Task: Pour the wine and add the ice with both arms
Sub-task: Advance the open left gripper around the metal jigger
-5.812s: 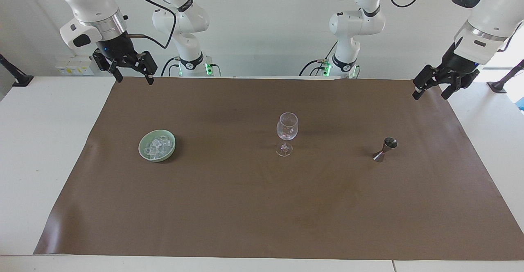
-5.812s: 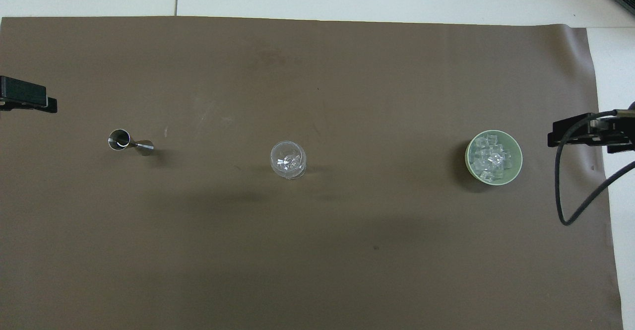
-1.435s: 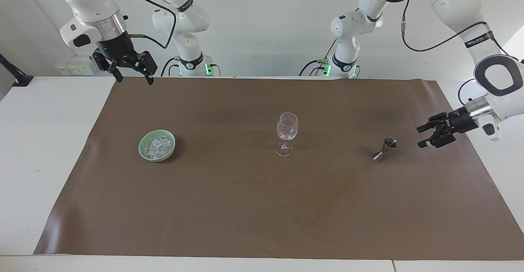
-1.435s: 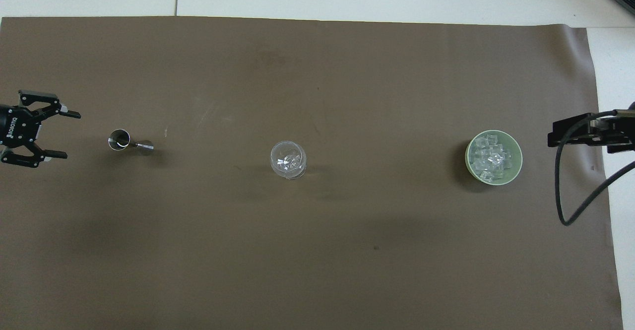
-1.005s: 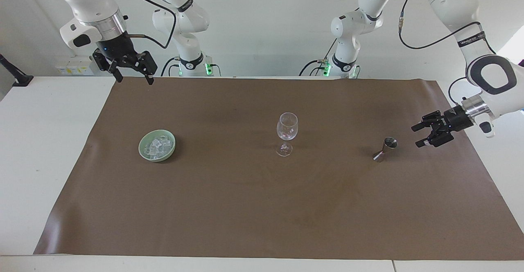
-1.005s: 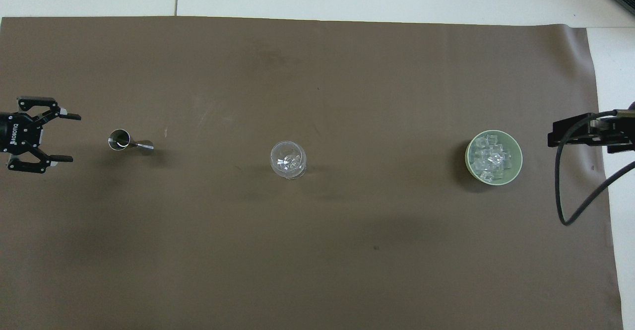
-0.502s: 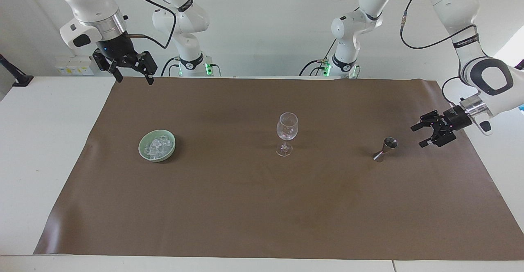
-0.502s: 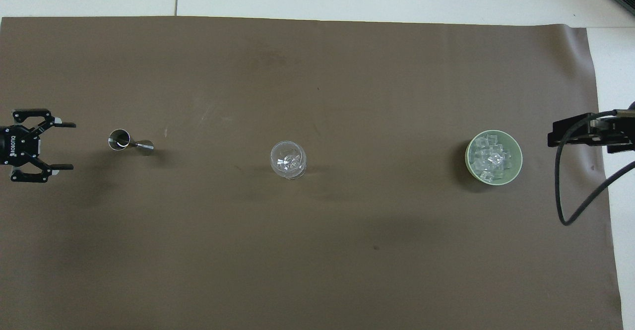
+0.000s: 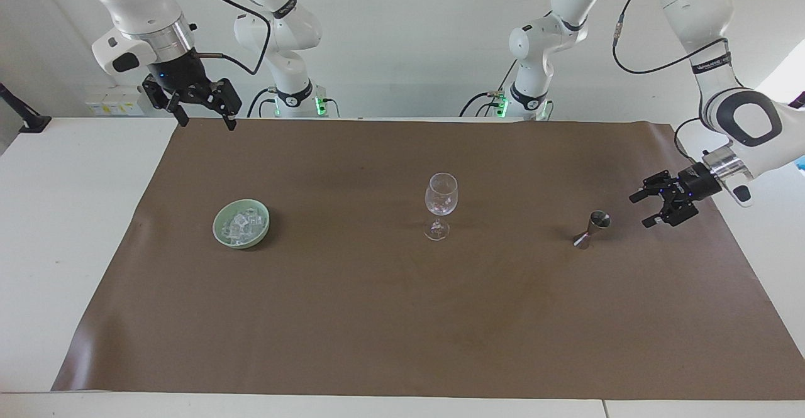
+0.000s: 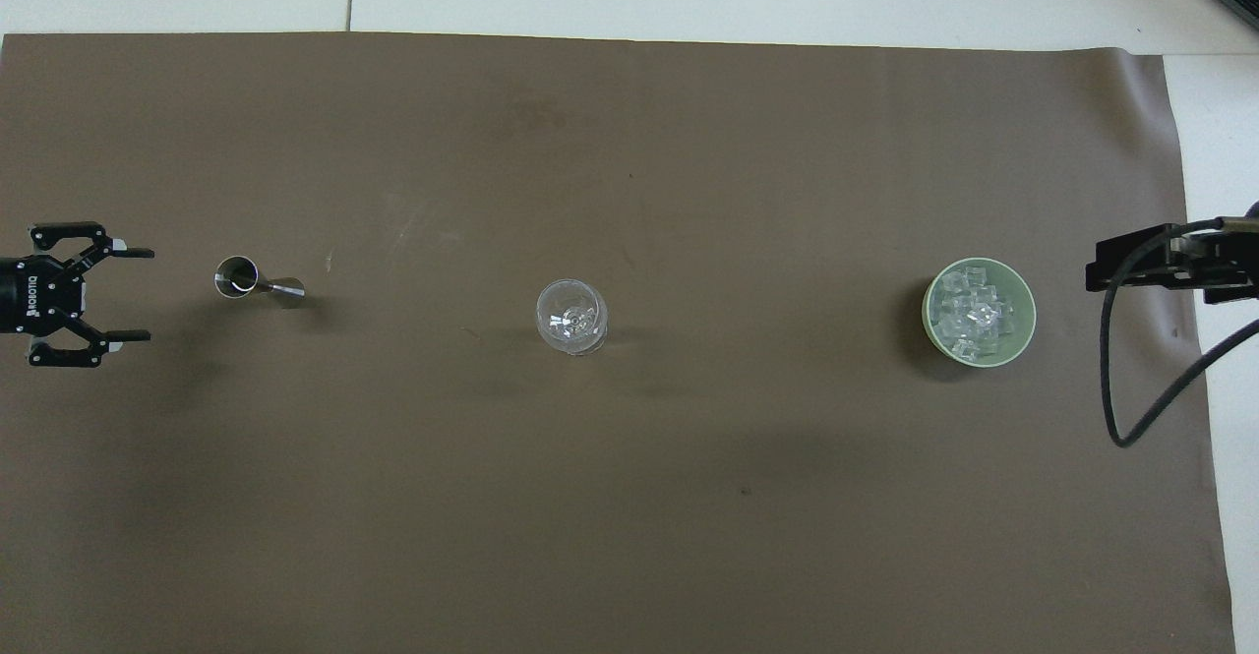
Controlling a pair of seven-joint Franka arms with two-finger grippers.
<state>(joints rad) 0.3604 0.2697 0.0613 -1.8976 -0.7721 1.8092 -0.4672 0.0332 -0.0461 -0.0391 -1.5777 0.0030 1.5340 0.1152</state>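
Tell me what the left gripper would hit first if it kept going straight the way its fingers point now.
Probably the metal jigger: the left gripper, open, points at it along the brown mat, with a clear gap between. Its height is hard to judge.

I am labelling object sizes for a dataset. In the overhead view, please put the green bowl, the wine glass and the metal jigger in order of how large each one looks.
Largest to smallest, as seen from above:
1. green bowl, holding the ice
2. wine glass
3. metal jigger

The glass stands taller than the bowl, so its rim is nearer the camera and may look somewhat enlarged; the order still holds.
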